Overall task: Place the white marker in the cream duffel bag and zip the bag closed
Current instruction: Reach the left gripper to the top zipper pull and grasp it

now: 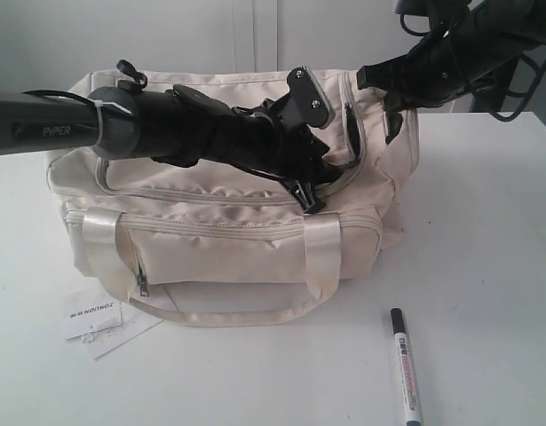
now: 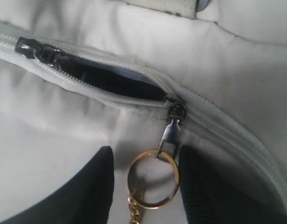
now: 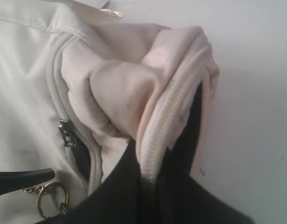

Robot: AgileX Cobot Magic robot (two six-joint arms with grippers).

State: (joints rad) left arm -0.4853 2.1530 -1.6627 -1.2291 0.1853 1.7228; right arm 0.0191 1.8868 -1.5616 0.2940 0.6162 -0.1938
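The cream duffel bag [image 1: 219,240] stands in the middle of the white table. Its top zip [image 2: 110,79] gapes partly open, dark inside. My left gripper [image 2: 146,154] is open over the top of the bag [image 2: 64,126], its fingers on either side of the gold ring [image 2: 152,177] that hangs from the zip pull [image 2: 169,137]. My right gripper [image 3: 152,158] is shut on a fold of the bag's zip edge [image 3: 166,116] at its right end and bunches the fabric up. The white marker [image 1: 406,366] lies on the table at the front right, apart from both grippers.
A small white paper tag [image 1: 99,324] lies on the table by the bag's front left corner. The bag's satin handle [image 1: 228,311] rests on the table in front. The left arm [image 1: 122,129] crosses over the bag's top.
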